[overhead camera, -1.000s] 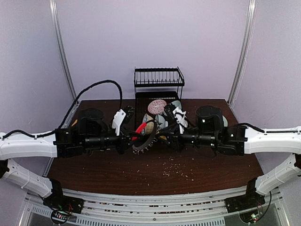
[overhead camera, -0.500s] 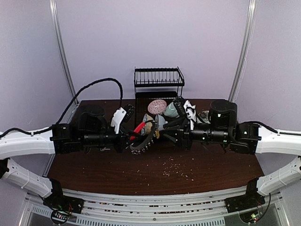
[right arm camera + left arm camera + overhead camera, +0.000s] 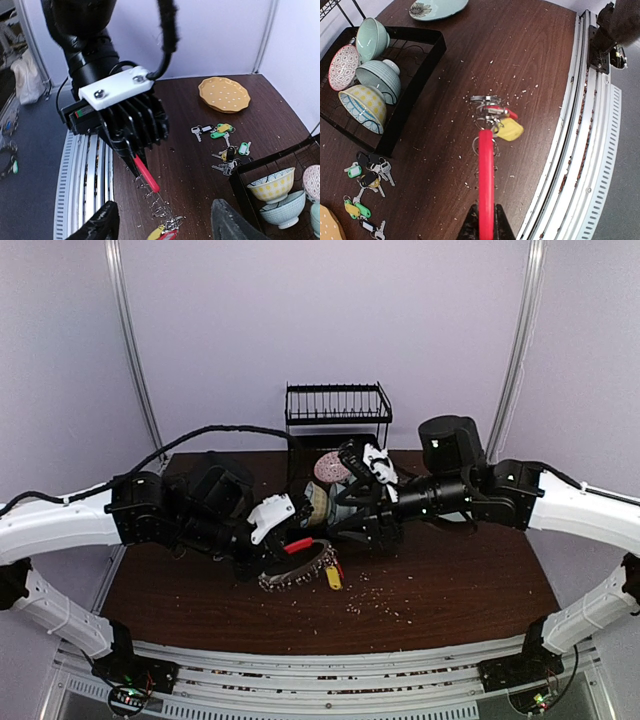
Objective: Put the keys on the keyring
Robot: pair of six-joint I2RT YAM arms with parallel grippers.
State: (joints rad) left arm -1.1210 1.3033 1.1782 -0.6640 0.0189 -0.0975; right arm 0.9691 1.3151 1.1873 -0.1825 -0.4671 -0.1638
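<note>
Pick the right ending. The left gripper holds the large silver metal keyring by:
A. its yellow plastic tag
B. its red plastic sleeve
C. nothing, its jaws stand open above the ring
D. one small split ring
B: in the left wrist view the red plastic sleeve of the large silver metal keyring runs straight into the shut left gripper, and the yellow plastic tag hangs free at the far end.

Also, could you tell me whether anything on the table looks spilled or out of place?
Yes: pale crumbs lie scattered over the dark table, thickest toward the front, beside the keyring.
</note>
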